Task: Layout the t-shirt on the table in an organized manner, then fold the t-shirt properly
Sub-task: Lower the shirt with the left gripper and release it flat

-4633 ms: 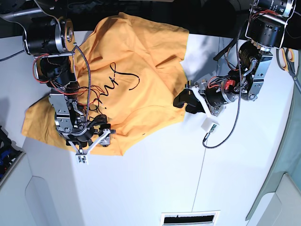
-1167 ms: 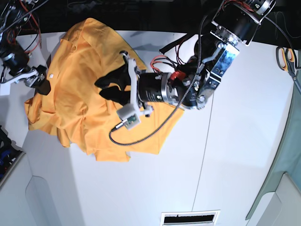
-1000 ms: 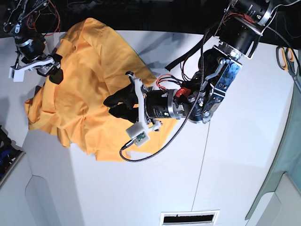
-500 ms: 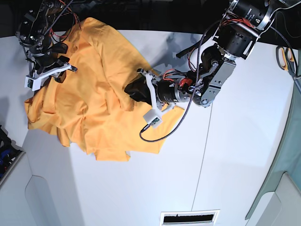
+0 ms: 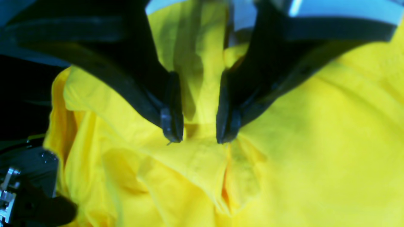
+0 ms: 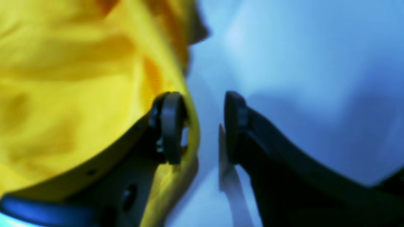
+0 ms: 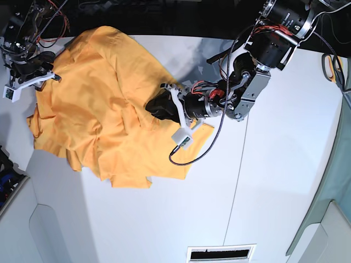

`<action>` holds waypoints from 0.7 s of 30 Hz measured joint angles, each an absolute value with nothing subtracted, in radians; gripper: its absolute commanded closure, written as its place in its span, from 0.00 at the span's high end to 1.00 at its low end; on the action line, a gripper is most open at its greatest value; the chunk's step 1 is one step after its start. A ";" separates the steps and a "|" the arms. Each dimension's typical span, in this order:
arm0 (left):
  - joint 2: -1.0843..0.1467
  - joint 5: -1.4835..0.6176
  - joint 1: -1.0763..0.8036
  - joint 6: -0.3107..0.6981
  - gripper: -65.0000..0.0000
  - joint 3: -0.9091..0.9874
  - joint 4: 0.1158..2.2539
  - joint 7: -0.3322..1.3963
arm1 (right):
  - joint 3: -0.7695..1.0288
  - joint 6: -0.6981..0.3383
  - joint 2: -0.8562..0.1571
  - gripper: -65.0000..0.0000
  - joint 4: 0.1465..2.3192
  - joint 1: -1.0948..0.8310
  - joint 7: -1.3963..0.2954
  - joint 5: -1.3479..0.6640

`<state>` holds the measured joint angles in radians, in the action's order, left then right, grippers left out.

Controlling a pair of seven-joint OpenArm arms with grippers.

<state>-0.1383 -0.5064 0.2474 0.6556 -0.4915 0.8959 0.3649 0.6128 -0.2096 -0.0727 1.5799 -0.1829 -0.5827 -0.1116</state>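
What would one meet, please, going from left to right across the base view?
Right gripper at the shirt's left edge → bright orange-yellow cotton t-shirt → left gripper on the shirt's right side → bare white table → scissors at the right edge.

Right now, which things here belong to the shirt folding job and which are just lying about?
For the job:
t-shirt
table
left claw
right claw

Lying about:
scissors
grey-green cloth
vent slot

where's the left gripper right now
In the base view the left gripper is near the middle, on the t-shirt's right edge, with fabric between its fingers.
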 measured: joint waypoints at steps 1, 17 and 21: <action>-0.138 -0.501 0.247 0.656 0.36 -0.492 0.896 0.364 | 0.631 -0.210 -0.081 0.33 1.580 -0.183 -0.584 -0.111; -0.170 -0.479 0.253 0.602 0.36 -0.492 0.899 0.342 | 0.773 -0.185 -0.204 0.56 1.572 -0.222 -0.593 -0.183; -0.194 -0.480 0.259 0.601 0.36 -0.492 0.900 0.347 | 0.775 -0.159 -0.210 0.56 1.572 -0.222 -0.591 -0.199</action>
